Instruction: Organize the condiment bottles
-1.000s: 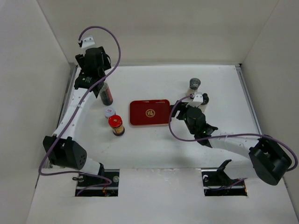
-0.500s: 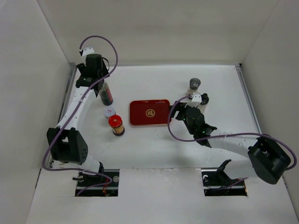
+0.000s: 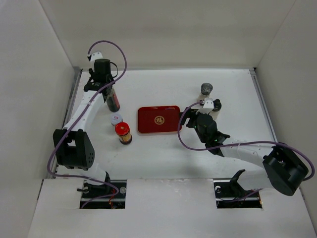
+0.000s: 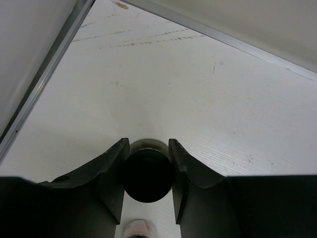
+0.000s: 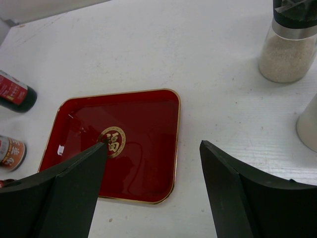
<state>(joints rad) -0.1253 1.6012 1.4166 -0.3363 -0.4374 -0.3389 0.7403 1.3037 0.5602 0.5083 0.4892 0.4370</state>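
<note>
Your left pincer [image 4: 147, 148] is shut tight on the black cap of the tall dark bottle [image 3: 113, 102], in the upper left of the top picture. The bottle seems to stand on the desk [image 3: 163, 153]. Just below it are the pale-lidded jar [image 3: 116, 119] and the red-capped jar [image 3: 123, 133]. The grey-topped shaker [image 3: 206, 89] and a white shaker [image 5: 308, 124] wait at the upper right. Your right pincer [image 5: 152, 148] is wide open and holds nothing, near the red tray [image 3: 148, 111]. No bottle is on the tray, so I think the job has hardly begun. All five are left to sort.
</note>
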